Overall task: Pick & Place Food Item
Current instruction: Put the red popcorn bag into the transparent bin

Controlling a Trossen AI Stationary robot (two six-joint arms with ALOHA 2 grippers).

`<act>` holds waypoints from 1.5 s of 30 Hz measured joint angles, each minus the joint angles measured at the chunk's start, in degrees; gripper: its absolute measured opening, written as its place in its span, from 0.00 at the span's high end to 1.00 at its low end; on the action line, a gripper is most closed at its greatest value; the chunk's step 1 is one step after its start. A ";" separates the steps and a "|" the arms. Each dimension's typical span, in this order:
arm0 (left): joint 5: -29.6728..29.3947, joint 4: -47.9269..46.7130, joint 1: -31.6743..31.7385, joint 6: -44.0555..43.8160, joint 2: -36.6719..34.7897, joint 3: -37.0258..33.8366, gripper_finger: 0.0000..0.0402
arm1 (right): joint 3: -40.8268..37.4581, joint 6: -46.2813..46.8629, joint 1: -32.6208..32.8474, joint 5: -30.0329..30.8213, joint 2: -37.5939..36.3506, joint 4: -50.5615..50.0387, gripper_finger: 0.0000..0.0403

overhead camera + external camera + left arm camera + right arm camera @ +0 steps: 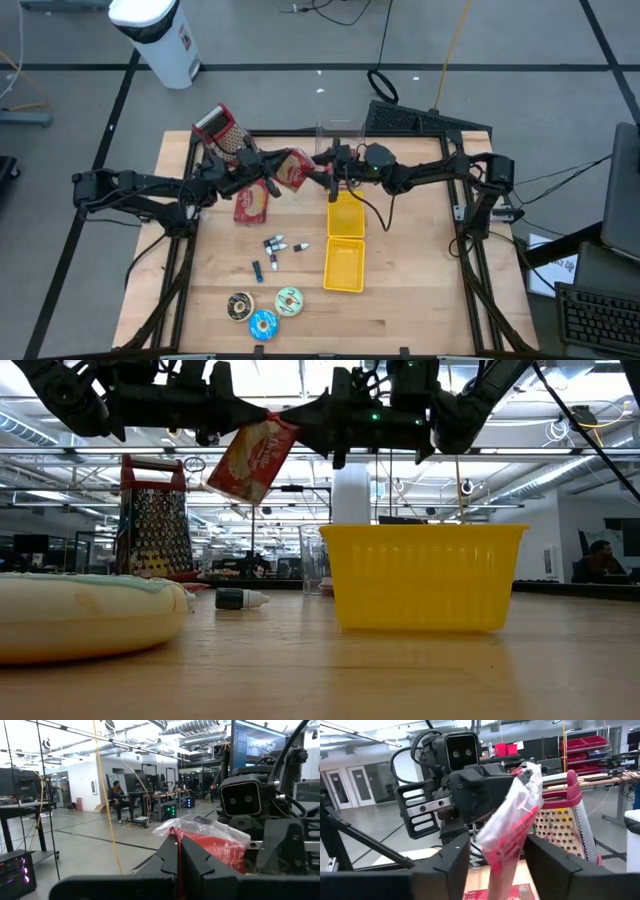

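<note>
A red snack bag (297,168) with clear crimped ends hangs in the air over the far middle of the table, left of the yellow baskets (345,215). My left gripper (272,178) reaches it from the left and is shut on it. My right gripper (318,172) comes from the right and is open. In the right wrist view its fingers (455,857) stand on either side of the bag's lower part (505,845); I cannot tell whether they touch it. A second red bag (250,203) lies flat on the table below. My left gripper pinches the bag's edge (175,834) between its two shut fingers, coming nearly level from the table's left. The bag (252,460) hangs tilted and clear of the table, with its crinkled clear end (205,827) sticking out past the fingertips.
A metal grater (220,130) with a red handle stands at the far left. Two yellow baskets sit right of centre, the nearer one (343,265) toward the front. Small bottles (275,245) lie mid-table and three toy donuts (262,325) near the front edge. A clear cup (335,135) stands at the far edge.
</note>
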 joint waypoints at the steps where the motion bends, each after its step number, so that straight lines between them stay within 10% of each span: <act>1: 0.04 -0.01 0.00 0.00 0.00 0.00 1.00 | 0.00 0.67 0.00 0.01 0.00 -0.02 0.63; 10: 0.09 0.01 -0.02 -0.06 0.00 0.00 1.00 | 0.00 -0.04 -0.07 0.17 0.00 -1.08 0.97; 18: -1.69 -4.71 -0.02 -6.95 -0.14 0.00 0.91 | -0.04 -1.51 -0.17 -0.15 0.00 -4.14 0.98; 33: -2.02 -19.36 -0.75 -4.85 -14.34 0.04 0.32 | -0.03 -5.32 -4.18 -5.27 -8.12 -17.19 0.98; 45: -5.16 -38.80 -0.72 -9.57 -23.31 0.04 0.25 | -0.08 -14.81 -15.23 -12.30 -21.08 -34.26 0.97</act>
